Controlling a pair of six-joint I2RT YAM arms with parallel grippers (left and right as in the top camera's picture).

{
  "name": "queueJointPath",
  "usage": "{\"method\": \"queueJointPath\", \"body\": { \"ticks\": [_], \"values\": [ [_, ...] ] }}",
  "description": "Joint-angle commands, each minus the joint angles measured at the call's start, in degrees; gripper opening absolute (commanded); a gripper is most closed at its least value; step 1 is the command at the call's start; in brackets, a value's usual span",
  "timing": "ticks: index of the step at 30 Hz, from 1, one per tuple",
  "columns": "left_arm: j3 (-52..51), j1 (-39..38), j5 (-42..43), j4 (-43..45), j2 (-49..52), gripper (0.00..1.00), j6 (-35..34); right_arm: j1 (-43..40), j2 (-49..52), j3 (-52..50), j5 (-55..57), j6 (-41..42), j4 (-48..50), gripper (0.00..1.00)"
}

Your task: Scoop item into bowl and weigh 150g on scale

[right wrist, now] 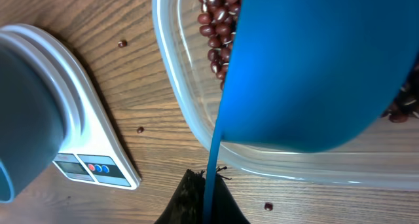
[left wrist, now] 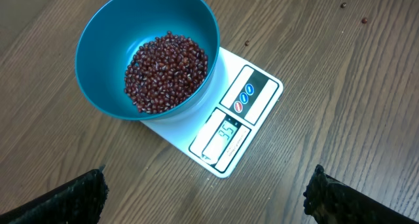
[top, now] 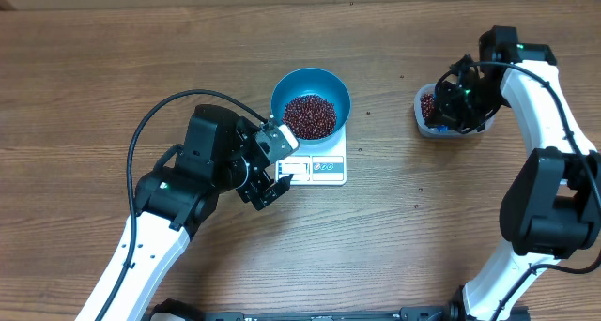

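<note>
Left gripper (left wrist: 206,185): spread, empty, beside scale (left wrist: 226,129).
Right gripper (right wrist: 200,201): clamped on blue scoop (right wrist: 314,67), right of scale.
Clear tub (right wrist: 173,86): largely hidden beneath it.

Light falls bright and even from above on the table (top: 94,58), leaving only a soft shadow beside my left arm (top: 169,194). From my left wrist the bowl (left wrist: 147,18) and scale (left wrist: 262,86) look crisp, while my fingertips (left wrist: 72,198) sit dark and fuzzy in the bottom corners. From my right wrist the scoop (right wrist: 314,67) is too near, a smooth blur, and the tub (right wrist: 171,86) rim shows a pale sheen.
</note>
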Motion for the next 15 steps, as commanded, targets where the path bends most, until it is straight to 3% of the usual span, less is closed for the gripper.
{"method": "queueJointPath", "body": {
  "ticks": [1, 7, 15],
  "values": [
    [1.6, 0.3, 0.5, 0.0, 0.2, 1.0, -1.0, -1.7, 0.6, -0.1, -4.5, -0.6, 1.5, 0.04],
    [1.6, 0.3, 0.5, 0.0, 0.2, 1.0, -1.0, -4.7, 0.9, -0.1, -11.1, -3.8, 1.0, 0.04],
    [1.6, 0.3, 0.5, 0.0, 0.2, 1.0, -1.0, -6.2, 1.2, -0.1, -11.3, -4.8, 0.1, 0.04]
  ]
}}
